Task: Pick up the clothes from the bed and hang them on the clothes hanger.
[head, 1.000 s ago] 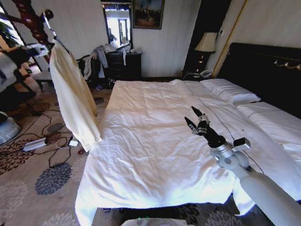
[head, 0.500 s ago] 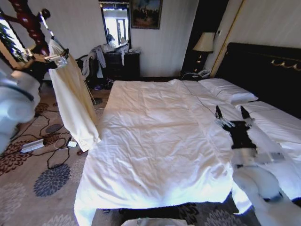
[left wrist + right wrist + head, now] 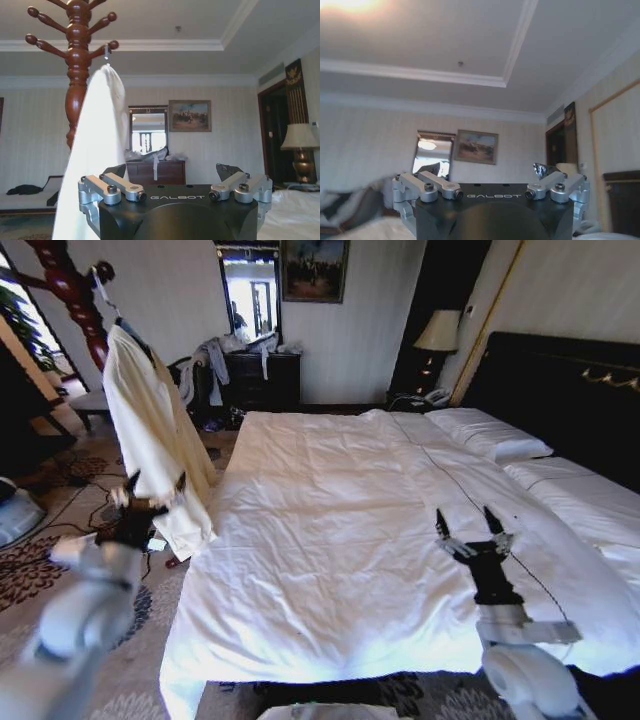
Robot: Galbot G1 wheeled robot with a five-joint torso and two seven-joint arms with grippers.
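The clothes (image 3: 150,440), a cream long-sleeved shirt, hang from the clothes hanger (image 3: 103,295) on the red-brown coat stand (image 3: 70,290), left of the bed (image 3: 330,540). My left gripper (image 3: 152,485) is open and points upward, low beside the shirt's lower edge and holding nothing. In the left wrist view the shirt (image 3: 100,150) drapes from the hanger's silver hook (image 3: 106,51), behind the open left gripper (image 3: 172,172). Over the bed's front right part my right gripper (image 3: 470,525) is open and empty, fingers upward. In the right wrist view the right gripper (image 3: 487,170) is open against the far wall.
The white duvet is smooth, with pillows (image 3: 490,435) by the black headboard (image 3: 560,390). A dark dresser (image 3: 260,375) with grey garments stands at the far wall, a lamp (image 3: 437,332) beside it. Cables and a power strip (image 3: 75,545) lie on the carpet left of the bed.
My left arm has come down from the hanger's height to low beside the shirt's hem. My right arm has drawn back and lower toward the bed's front. The shirt stays hanging.
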